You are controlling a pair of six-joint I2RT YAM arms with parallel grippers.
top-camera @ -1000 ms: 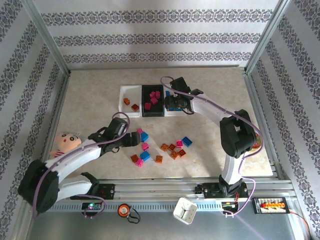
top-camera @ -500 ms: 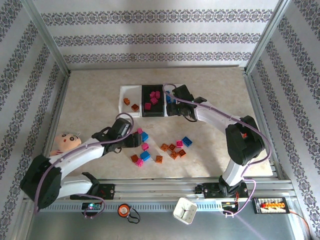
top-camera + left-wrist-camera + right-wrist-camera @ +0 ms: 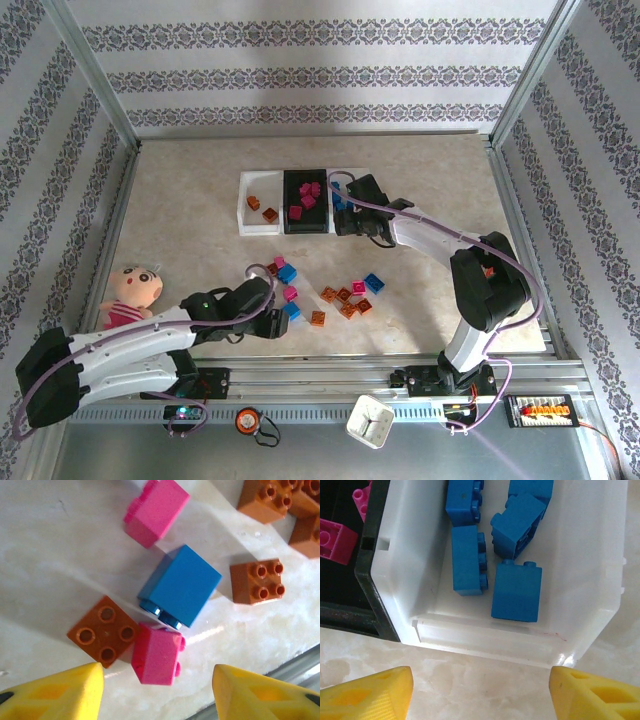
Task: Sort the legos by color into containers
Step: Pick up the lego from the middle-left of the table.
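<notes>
My left gripper [image 3: 157,696] is open low over the table, its yellow fingertips [image 3: 65,690] wide on either side of a pink lego [image 3: 157,655]. That lego touches an orange-brown one [image 3: 102,635] and a blue one [image 3: 180,585]. From above, the left gripper [image 3: 272,322] sits at the near left of the loose legos [image 3: 345,298]. My right gripper [image 3: 480,696] is open and empty just in front of the right white container [image 3: 590,555], which holds several blue legos [image 3: 516,591]. The black container [image 3: 305,205] holds pink legos, and the left white container [image 3: 245,205] holds two orange-brown ones.
A pink-dressed doll [image 3: 132,290] lies at the left edge of the table. A white cup [image 3: 369,420] stands on the near rail. More orange-brown legos [image 3: 255,580] lie right of the left gripper, close to the table's near edge.
My left gripper has swung toward the near edge, from beside the upper pink and blue legos down to the lower pink one. The right gripper has settled at the right container's front.
</notes>
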